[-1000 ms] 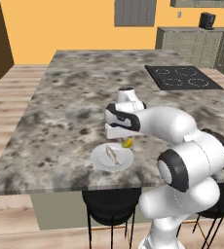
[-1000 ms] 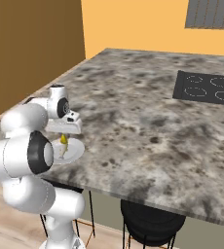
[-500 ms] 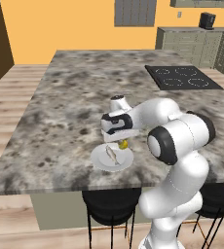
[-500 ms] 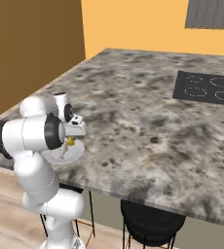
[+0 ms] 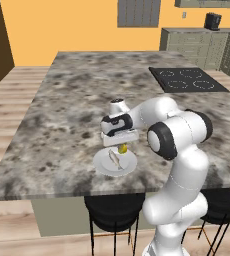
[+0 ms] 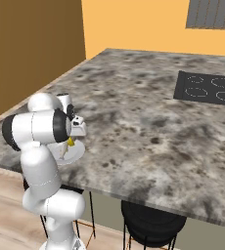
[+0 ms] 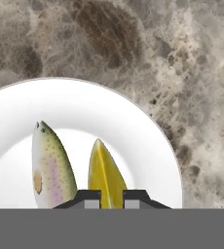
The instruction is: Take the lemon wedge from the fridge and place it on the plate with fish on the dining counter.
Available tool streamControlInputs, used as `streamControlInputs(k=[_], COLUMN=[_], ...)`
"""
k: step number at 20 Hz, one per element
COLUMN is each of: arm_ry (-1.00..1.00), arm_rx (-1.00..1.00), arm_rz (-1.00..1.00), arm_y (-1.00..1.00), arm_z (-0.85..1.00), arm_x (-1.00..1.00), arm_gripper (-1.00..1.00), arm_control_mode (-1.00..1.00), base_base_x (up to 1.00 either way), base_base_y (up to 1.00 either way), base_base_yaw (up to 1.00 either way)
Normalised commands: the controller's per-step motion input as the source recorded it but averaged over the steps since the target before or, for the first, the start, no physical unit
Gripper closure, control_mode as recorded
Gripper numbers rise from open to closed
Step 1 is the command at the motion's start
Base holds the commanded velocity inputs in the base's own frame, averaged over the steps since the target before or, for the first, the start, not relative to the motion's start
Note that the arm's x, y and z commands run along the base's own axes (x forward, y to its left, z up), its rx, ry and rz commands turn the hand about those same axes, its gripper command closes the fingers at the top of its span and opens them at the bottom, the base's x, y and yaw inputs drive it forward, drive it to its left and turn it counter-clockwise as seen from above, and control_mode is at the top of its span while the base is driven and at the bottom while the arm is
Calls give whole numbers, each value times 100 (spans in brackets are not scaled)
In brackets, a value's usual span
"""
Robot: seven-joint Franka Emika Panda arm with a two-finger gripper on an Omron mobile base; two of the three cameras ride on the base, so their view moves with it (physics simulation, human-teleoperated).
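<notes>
Over the plate (image 7: 148, 146) (beside the fish (image 7: 50, 168)), claw (image 7: 111, 197) gripping lemon wedge (image 7: 104, 170).

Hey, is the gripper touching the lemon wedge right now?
Touching. In the hand view the gripper has both fingertips pressed against the lemon wedge above the plate.

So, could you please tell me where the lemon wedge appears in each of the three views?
Left base view: the lemon wedge sits just below centre, under the pincer, above the plate.
Right base view: lemon wedge at middle left, beside the arm.
Hand view: lemon wedge at bottom centre, between the fingertips, right of the fish.
Shared landmark: the white plate on the counter.
</notes>
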Motion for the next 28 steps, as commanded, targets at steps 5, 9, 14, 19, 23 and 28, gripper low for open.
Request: streamControlInputs(k=[5,9,14,19,23,28], arm_ry=[2,0,0,0,0,0], arm_rx=[2,0,0,0,0,0], arm_rz=[0,0,0,0,0,0], arm_y=[4,0,0,0,0,0], arm_z=[-27,-20,-11,-12,-1,0], arm_x=[-7,-1,-6,0,0,0], arm_gripper=[100,100,100,100,100,-100], arm_control_mode=[-100,-100,-100,-100,-100,-100], base_base_x=[0,0,0,0,0,0], base_base_y=[0,0,0,0,0,0], base_base_yaw=[0,0,0,0,0,0])
